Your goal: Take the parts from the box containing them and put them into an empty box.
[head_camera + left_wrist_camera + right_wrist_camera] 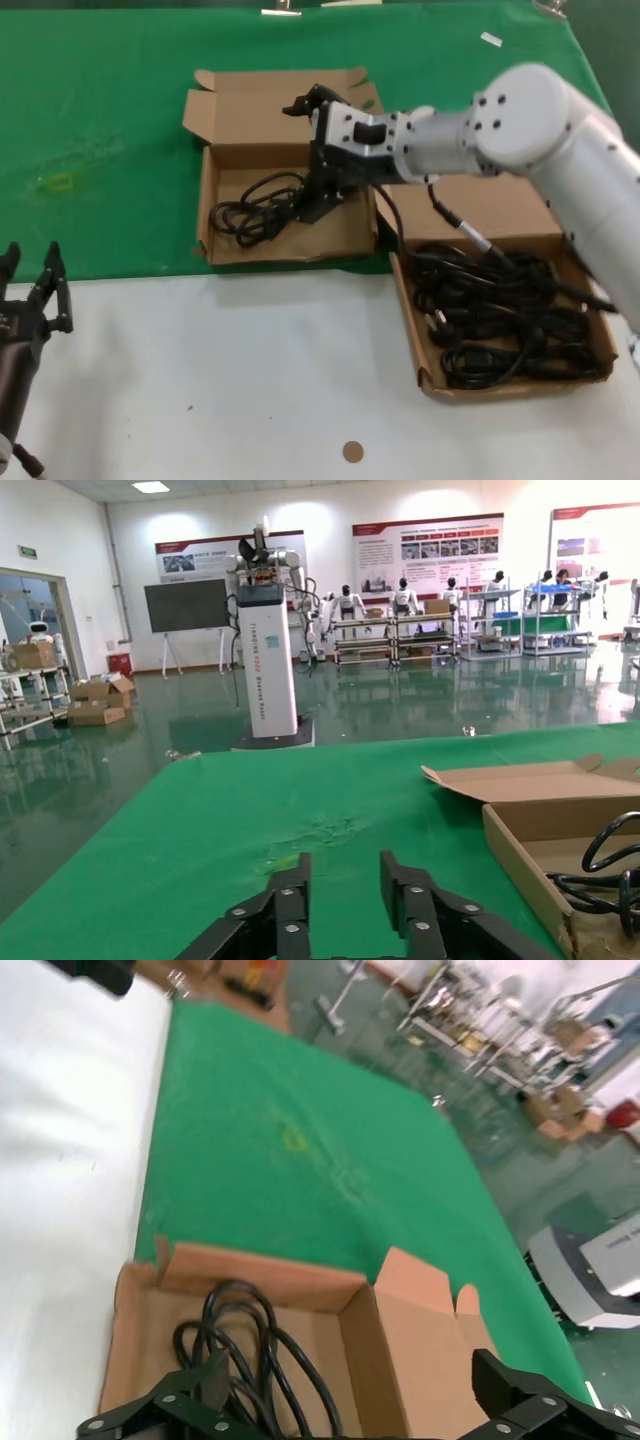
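The box containing the parts [428, 378] sits at the right and holds several black power cord bundles [500, 310]. The other box [206, 200], lid folded back, sits at centre on the green cloth with one cord bundle [255, 210] lying in it. My right gripper [306, 155] hangs over this box, open wide and empty, one finger above the cord, the other near the back wall. In the right wrist view the gripper [345, 1385] spans the cord [250, 1340] and the box's back wall [360, 1330]. My left gripper [35, 290] is parked open at the near left.
Green cloth [100, 120] covers the far half of the table, white surface [250, 380] the near half. A small brown disc [352, 451] lies near the front edge. In the left wrist view my gripper [342, 880] faces the cloth, with the box wall [520, 850] beside it.
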`<control>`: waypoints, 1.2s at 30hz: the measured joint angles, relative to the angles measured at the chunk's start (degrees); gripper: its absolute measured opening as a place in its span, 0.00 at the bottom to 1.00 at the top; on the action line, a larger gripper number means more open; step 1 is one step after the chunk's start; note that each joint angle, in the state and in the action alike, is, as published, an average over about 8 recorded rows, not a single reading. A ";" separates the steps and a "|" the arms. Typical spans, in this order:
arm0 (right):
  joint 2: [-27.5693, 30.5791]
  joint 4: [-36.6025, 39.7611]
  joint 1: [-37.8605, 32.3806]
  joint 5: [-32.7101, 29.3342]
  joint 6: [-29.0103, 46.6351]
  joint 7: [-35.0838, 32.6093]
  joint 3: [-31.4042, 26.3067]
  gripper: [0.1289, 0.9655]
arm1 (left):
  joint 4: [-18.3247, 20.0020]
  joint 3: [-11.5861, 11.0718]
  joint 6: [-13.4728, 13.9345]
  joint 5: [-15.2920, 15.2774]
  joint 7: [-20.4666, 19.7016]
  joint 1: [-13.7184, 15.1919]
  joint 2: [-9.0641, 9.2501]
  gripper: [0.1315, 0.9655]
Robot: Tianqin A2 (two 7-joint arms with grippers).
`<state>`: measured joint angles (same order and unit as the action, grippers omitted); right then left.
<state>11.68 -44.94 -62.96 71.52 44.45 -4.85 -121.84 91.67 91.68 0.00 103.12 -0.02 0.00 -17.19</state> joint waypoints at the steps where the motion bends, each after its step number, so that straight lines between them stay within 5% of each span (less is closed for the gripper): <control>1: 0.09 -0.74 1.01 0.50 -0.71 0.08 0.48 0.76 | 0.00 0.00 0.00 0.00 0.00 0.00 0.00 0.15; 18: 1.57 -13.31 17.94 9.01 -12.66 1.38 8.58 0.99 | 0.00 0.00 0.00 0.01 0.00 0.00 0.00 0.56; 36: 3.14 -26.63 35.96 18.02 -25.33 2.76 17.19 1.00 | 0.00 0.00 0.00 0.01 0.01 0.00 0.00 0.89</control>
<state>14.82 -71.57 -27.01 89.54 19.12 -2.08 -104.66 91.67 91.68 0.00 103.12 -0.01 0.00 -17.19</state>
